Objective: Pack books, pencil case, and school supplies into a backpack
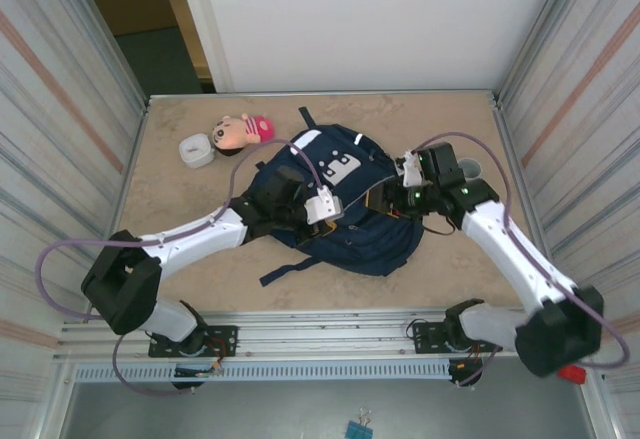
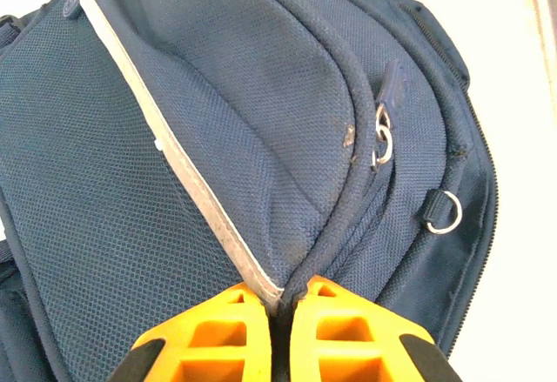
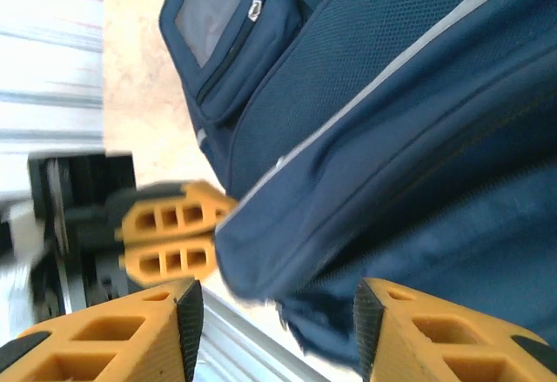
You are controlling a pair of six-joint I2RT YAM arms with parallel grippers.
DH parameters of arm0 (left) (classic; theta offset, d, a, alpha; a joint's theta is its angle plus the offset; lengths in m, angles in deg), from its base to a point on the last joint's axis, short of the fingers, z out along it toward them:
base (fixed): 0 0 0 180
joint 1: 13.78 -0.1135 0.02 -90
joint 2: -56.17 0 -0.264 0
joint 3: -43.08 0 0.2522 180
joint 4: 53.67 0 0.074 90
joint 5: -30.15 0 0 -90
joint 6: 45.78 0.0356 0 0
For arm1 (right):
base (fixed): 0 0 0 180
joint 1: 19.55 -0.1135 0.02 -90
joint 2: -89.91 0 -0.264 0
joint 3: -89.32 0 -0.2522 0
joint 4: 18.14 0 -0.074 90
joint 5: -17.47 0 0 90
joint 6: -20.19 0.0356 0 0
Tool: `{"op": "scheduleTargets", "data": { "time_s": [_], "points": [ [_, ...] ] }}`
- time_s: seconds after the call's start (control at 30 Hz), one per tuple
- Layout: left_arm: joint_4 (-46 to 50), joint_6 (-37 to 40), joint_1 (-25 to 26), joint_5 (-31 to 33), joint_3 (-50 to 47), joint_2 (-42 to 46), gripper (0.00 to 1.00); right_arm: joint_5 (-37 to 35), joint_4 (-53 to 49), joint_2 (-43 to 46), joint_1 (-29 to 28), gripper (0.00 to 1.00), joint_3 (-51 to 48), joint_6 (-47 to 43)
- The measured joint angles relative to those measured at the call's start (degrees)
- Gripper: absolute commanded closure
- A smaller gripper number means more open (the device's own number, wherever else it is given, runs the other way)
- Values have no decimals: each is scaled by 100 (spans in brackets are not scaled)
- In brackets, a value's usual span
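**Pinch on a narrow seam, open jaws close by: slip and snag risks**

Position. The large navy-blue woven-fabric backpack [image 1: 372, 247] lies at the middle of the beige mottled counter [image 1: 180, 221], slightly toward the far edge.

End effectors. The left end effector [image 2: 280, 299] has its orange ribbed fingers [image 2: 218, 338] pressed together on the backpack, pinching a fold where the pale grey piping [image 2: 174, 164] meets a rounded corded seam. The right end effector [image 3: 278, 312] stands spread. Loose backpack cloth hangs between its fingers, and they clamp nothing.

Hazards, as judged.
- The pinch takes only a thin ridge of fabric. The weave looks tight and slick, so a firm pull could draw the seam out and let the flap drop.
- The backpack is soft and unanchored. A lift may drag the whole bag across the counter rather than open it.
- The two end effectors work close together at one flap. An advance by the right one risks striking the left fingers or catching the frayed-looking cloth edge.
- The metal zip-pull rings [image 2: 383, 141] and a steel D-ring [image 2: 444, 212] could hook a fingertip.

Materials. The backpack is coarse mesh-textured nylon with padded, bulging panels. A flat grey pocket window [image 3: 211, 18] is stitched into it.
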Motion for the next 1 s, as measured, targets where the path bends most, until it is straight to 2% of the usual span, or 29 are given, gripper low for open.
{"op": "scheduleTargets", "data": {
  "time_s": [0.1,0.2,0.53,0.6,0.73,0.83,1.0],
  "points": [
    [90,-133,-136,-289,24,0,98,-533,-201,723,-577,50,-96,-234],
    [162,-208,-236,-503,39,2,98,-713,-249,968,-944,50,-341,-382],
    [282,-229,-267,-734,103,0,98,-715,275,-341,-1296,52,-459,-691],
    [313,-229,-267,-748,103,-2,98,-717,313,-476,-1333,59,-435,-780],
    [341,-232,-282,-713,103,-4,98,-715,299,-715,-1373,87,-365,-951],
    [343,-247,-293,-669,103,-4,98,-721,251,-728,-1486,100,-243,-1056],
    [286,-225,-348,-680,101,7,98,-774,-13,-719,-1364,100,-74,-1222]
  ]
}}
